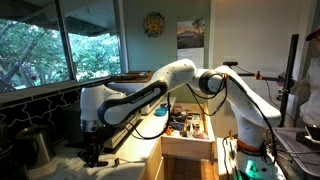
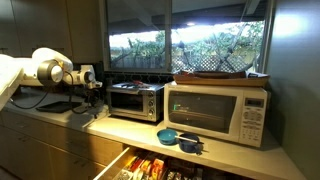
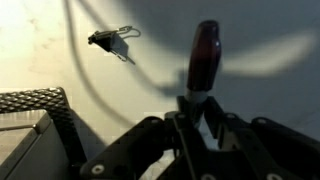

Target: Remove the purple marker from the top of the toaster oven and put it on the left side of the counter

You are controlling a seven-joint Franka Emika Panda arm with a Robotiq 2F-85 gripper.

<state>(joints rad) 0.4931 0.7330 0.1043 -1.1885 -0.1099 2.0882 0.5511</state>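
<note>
**Lower the marker and let go cleanly**

Your hand (image 3: 198, 122) is clamped shut on the lower end of the marker (image 3: 204, 55). The marker is off the toaster oven (image 2: 135, 100) and hangs over the counter (image 3: 40, 60) beside it. Come down slowly and keep the marker away from the binder clip (image 3: 112, 38) and the mesh tray (image 3: 35, 102). Open only once it is close to the surface, so it won't roll.

The boxy silver toaster oven (image 2: 136, 100) is satin metal, its dark glass door glossy. Under it, the pale speckled stone-look counter (image 2: 118, 126) tops light wooden cabinets (image 2: 45, 150). The slim purple marker (image 3: 203, 55) seems smooth, glossy plastic in the blurred wrist view.
</note>
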